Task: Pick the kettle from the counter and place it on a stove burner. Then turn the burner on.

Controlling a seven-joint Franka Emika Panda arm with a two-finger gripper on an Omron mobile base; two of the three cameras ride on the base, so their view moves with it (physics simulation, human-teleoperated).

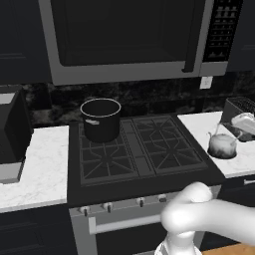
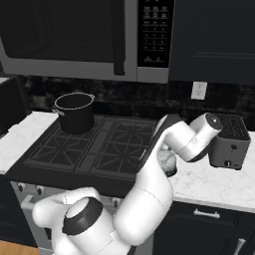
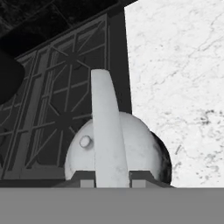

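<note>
Hand view: squat silvery kettle [image 3: 131,153], arched handle [image 3: 106,131] pinched by jaws, beside grate [image 3: 57,113].

All three pictures are rendered, flat and rather dim, with soft even light from no clear direction. The white marble-look countertop slab [image 1: 42,159] is the brightest surface and shows faint grey veining; the black cooktop with cast-iron grates [image 1: 137,149] and the dark cabinets sink into near-black with little detail. Shadows are weak: a soft dark patch lies under the small round silvery-grey metal kettle [image 1: 222,145] on the slab. No glare shows on the big black cylindrical pot [image 1: 101,119]. Edges look slightly soft and coarse in the base views; in the hand view the kettle's handle [image 3: 107,131] looms large and smooth
</note>
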